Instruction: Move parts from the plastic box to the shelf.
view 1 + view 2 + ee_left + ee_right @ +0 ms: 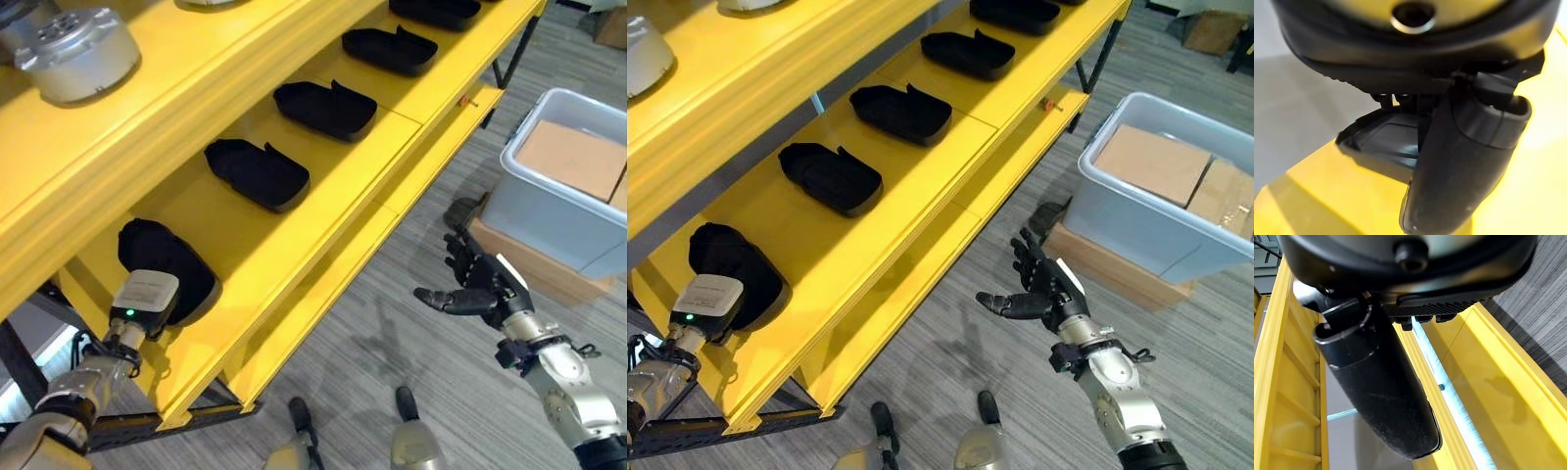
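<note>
Left hand [145, 304] at 8 o'clock on the yellow shelf [294, 245], fingers hidden against the nearest black tray [167, 266]; grip not readable. Right hand [1043, 289] empty, fingers spread, over the floor at 4 o'clock; plastic box [1156, 220] at 2 o'clock holding cardboard-coloured parts [1151, 162]. Risk: blind withdrawal of left hand dragging the tray off the shelf edge.

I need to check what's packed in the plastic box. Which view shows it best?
The right eye view: the plastic box sits mostly in view, with cardboard packages inside. The left eye view cuts more of it at the edge.
</note>
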{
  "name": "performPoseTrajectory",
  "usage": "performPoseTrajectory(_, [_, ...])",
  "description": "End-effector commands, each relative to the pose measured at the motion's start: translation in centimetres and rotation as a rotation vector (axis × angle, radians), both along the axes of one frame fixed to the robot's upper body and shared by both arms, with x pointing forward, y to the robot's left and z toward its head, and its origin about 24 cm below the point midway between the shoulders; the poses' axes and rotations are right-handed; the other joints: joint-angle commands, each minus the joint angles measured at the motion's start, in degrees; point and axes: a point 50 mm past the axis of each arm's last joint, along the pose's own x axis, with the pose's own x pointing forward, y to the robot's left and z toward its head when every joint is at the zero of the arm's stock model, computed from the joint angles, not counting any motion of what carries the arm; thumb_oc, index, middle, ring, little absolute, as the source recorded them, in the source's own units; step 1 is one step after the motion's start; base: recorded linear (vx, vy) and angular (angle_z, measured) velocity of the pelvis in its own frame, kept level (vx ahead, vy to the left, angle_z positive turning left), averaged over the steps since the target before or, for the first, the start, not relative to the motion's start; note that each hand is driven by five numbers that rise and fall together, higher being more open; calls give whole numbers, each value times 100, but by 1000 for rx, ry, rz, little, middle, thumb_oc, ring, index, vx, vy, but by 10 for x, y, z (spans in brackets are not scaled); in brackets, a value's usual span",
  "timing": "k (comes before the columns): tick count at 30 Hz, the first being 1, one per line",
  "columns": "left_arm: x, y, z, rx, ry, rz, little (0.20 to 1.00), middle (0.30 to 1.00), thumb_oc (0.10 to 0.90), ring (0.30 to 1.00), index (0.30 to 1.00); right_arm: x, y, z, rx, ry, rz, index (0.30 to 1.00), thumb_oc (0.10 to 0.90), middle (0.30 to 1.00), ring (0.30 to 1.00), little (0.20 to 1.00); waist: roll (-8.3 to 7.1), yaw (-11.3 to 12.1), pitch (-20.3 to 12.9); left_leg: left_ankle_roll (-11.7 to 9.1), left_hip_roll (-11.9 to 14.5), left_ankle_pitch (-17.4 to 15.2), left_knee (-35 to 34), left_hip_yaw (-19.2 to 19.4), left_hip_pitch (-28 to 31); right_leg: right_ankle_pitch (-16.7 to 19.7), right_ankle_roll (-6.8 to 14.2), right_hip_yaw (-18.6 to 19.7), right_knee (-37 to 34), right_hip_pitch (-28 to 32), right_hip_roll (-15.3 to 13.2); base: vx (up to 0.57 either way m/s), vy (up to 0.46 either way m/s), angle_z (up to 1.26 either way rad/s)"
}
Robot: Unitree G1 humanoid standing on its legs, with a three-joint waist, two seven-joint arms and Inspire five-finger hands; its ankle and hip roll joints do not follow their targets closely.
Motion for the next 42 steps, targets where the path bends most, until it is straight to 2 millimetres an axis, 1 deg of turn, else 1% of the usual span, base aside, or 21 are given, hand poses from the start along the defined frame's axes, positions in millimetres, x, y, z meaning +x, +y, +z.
performPoseTrajectory(1, [7,-3,3,-103,-99,68,1000,1000,900,1000,1000,10,10,57,16,-333,34,1000,900,1000,1000,1000,-286,194,-130,165,31,-1017,1075,-93,-123,-176,-182,-242,605,-680,72,-14,-73,1])
performPoseTrajectory(2, [12,-12,2,-112,-114,35,1000,1000,900,1000,1000,9,12,54,24,-335,32,1000,900,1000,1000,1000,-316,210,-137,162,41,-1007,1062,-108,-125,-176,-182,-243,610,-686,85,-10,-89,9])
performPoseTrajectory(5, [17,-26,0,-124,-146,-19,1000,1000,900,1000,1000,9,14,51,32,-330,34,1000,900,1000,1000,1000,-367,234,-156,157,63,-990,1050,-127,-125,-169,-181,-241,620,-692,102,13,-49,10])
performPoseTrajectory(7, [20,-29,2,-140,-160,-22,1000,1000,900,1000,1000,9,15,50,37,-326,38,1000,900,1000,1000,1000,-382,234,-157,153,73,-981,1045,-127,-122,-168,-182,-235,623,-691,111,12,-18,1])
performPoseTrajectory(10, [26,-38,5,-148,-197,-68,1000,1000,900,1000,1000,9,18,48,41,-323,41,1000,900,1000,1000,1000,-406,234,-164,146,91,-978,1056,-135,-142,-175,-182,-222,646,-713,121,10,-22,1])
performPoseTrajectory(12, [30,-46,9,-150,-280,-98,1000,1000,900,1000,1000,9,21,43,43,-318,48,1000,900,1000,1000,1000,-438,225,-170,140,105,-979,1063,-128,-136,-174,-182,-201,641,-705,131,13,-17,0])
performPoseTrajectory(16, [36,-49,20,-183,-371,-104,1000,1000,900,1000,1000,7,21,40,48,-316,48,1000,900,1000,1000,1000,-471,208,-173,137,119,-984,1095,-111,-156,-171,-184,-169,661,-727,138,5,-16,0])
performPoseTrajectory(19, [39,-64,25,-154,-452,-187,1000,1000,900,1000,1000,6,26,38,59,-321,51,1000,900,1000,1000,1000,-495,228,-141,134,135,-993,1144,-131,-200,-175,-194,-143,704,-763,155,-1,-40,2])
performPoseTrajectory(20, [38,-66,29,-148,-523,-186,1000,1000,900,1000,1000,5,26,38,55,-321,46,1000,900,1000,1000,1000,-501,248,-130,133,134,-991,1147,-147,-205,-179,-199,-140,702,-756,161,0,-41,1])
performPoseTrajectory(23, [33,-64,37,-129,-650,-135,1000,1000,900,1000,1000,3,26,36,66,-319,36,1000,900,1000,1000,1000,-516,310,-125,137,125,-993,1157,-192,-218,-184,-201,-156,696,-740,156,7,-41,-1])
performPoseTrajectory(24, [29,-61,38,-109,-701,-119,1000,1000,900,1000,1000,1,26,34,70,-317,32,1000,900,1000,1000,1000,-529,331,-136,134,127,-993,1158,-207,-216,-180,-200,-169,682,-723,152,27,-75,2])
performPoseTrajectory(25, [21,-61,41,-107,-802,-96,1000,1000,900,1000,1000,-4,27,31,84,-314,24,1000,900,1000,1000,1000,-551,386,-152,128,129,-982,1138,-254,-205,-188,-200,-194,669,-690,157,29,-68,5])
performPoseTrajectory(27, [17,-63,42,-117,-851,-109,1000,1000,900,1000,1000,-6,27,28,96,-309,16,1000,900,1000,1000,1000,-569,417,-173,129,128,-982,1127,-282,-196,-190,-198,-215,648,-657,158,25,-55,9])
performPoseTrajectory(30, [14,-69,41,-126,-867,-129,1000,1000,900,1000,1000,-9,27,26,100,-305,8,1000,900,1000,1000,1000,-590,453,-192,121,132,-982,1120,-319,-190,-190,-200,-240,630,-627,158,18,-44,6])
performPoseTrajectory(31, [9,-74,40,-129,-877,-162,1000,1000,900,1000,1000,-11,28,24,110,-299,4,1000,900,1000,1000,1000,-608,498,-206,118,141,-983,1121,-352,-186,-188,-203,-264,626,-603,164,23,-61,5])
performPoseTrajectory(36, [3,-75,42,-134,-894,-186,1000,1000,900,1000,1000,-13,27,22,117,-293,-5,1000,900,1000,1000,1000,-606,545,-236,111,142,-986,1100,-383,-161,-203,-207,-280,623,-569,168,15,-25,7])
performPoseTrajectory(37, [0,-74,45,-128,-906,-200,1000,1000,900,1000,1000,-15,25,22,125,-290,-9,1000,900,1000,1000,1000,-601,562,-256,110,136,-988,1085,-403,-147,-203,-204,-281,615,-552,166,15,-15,6])
performPoseTrajectory(42, [-7,-74,46,-110,-905,-219,1000,1000,900,1000,1000,-20,24,20,129,-285,-11,1000,900,1000,1000,1000,-590,582,-299,107,129,-999,1084,-428,-130,-228,-198,-285,631,-526,155,0,0,0])
